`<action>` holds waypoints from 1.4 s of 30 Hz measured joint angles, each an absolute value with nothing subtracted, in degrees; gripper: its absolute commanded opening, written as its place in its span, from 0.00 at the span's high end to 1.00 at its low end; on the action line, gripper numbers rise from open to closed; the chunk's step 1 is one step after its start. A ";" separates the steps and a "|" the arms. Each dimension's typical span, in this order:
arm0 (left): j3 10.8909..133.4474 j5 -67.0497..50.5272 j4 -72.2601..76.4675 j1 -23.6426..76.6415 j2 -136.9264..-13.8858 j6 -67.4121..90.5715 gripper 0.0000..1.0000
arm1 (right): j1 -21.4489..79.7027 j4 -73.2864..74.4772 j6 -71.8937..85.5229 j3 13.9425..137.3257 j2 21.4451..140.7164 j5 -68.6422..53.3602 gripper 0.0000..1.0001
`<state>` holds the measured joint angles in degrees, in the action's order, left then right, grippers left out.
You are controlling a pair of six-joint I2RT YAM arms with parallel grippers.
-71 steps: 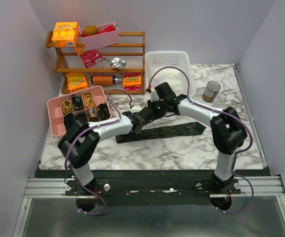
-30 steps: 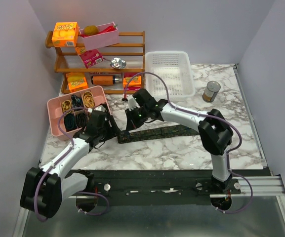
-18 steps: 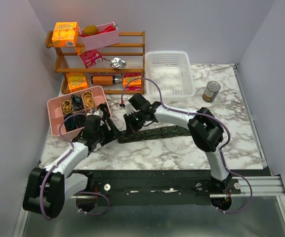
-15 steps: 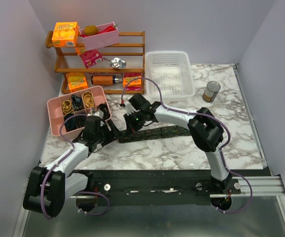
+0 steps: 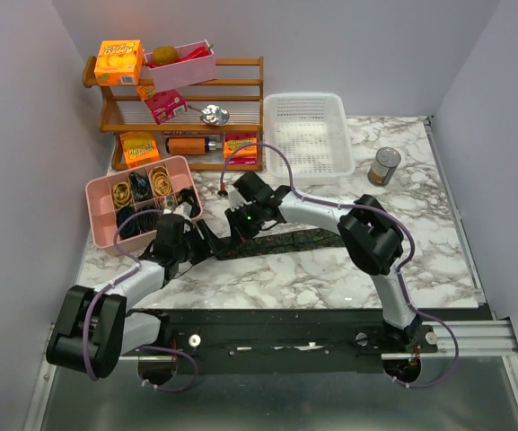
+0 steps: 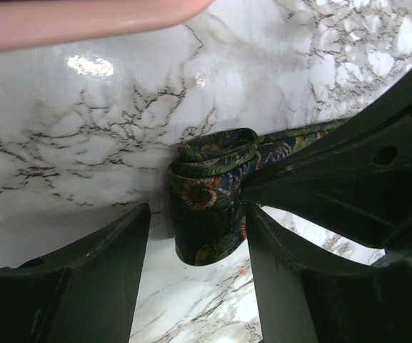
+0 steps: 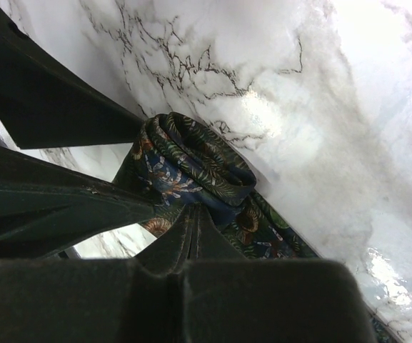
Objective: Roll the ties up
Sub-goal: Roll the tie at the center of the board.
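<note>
Top external view told you little about the working end: the left claw (image 5: 206, 244) and right claw (image 5: 232, 237) crowded together over the tie (image 5: 308, 240), and its rolled end was lost beneath them. Your left wrist camera showed that roll (image 6: 206, 207) between the left claw's fingers (image 6: 84, 279). They stood apart, one touching the cloth, the other with a sliver of marble table (image 6: 84, 143) showing beside it. A pink tray (image 6: 77, 18) was cut off beyond that claw. From the right wrist, the right claw's fingers were pressed together, their tip at the tie just behind the roll. Whether cloth was pinched there, you could not tell. Compared with a second before, the left claw had opened slightly and stayed close to the right claw. The flat length of tie trailing away from the right claw looked shorter than at the start.
</note>
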<state>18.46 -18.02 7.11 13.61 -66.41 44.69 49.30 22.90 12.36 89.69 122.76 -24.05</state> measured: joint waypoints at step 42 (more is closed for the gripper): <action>26.09 -15.42 -3.05 14.68 -67.90 37.78 0.72 | 47.92 23.55 12.40 89.97 123.00 -22.98 0.99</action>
